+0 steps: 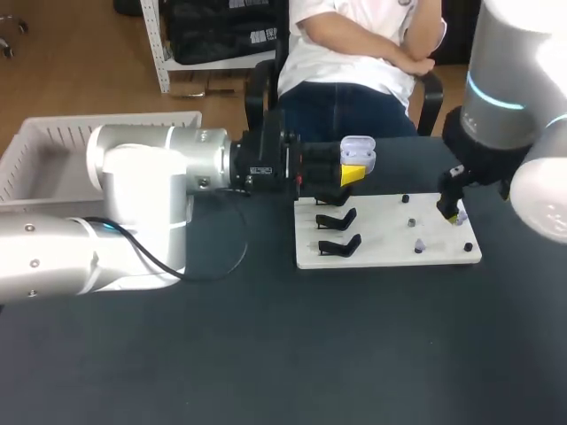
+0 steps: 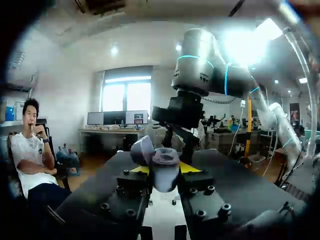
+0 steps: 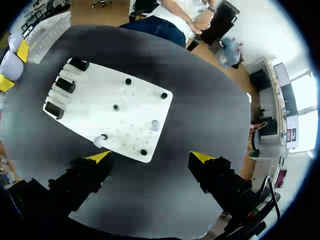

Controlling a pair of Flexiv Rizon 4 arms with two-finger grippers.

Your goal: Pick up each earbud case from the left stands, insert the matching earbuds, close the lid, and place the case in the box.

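Note:
My left gripper (image 1: 352,170) is shut on a pale lavender earbud case (image 1: 357,152), held above the far left corner of the white board (image 1: 381,228). In the left wrist view the case (image 2: 164,169) sits between the yellow tips with its lid (image 2: 142,150) swung open. Three black stands (image 1: 337,221) line the board's left side, all bare. My right gripper (image 1: 452,211) hangs open over the board's right edge. In the right wrist view its gripper (image 3: 150,157) is just off the board (image 3: 100,95), near two small earbuds (image 3: 155,125) (image 3: 98,141).
A white slatted basket (image 1: 53,142) stands at the table's far left, behind my left arm. Small black pegs (image 1: 405,199) dot the board's right half. The dark tabletop (image 1: 292,345) stretches in front of the board.

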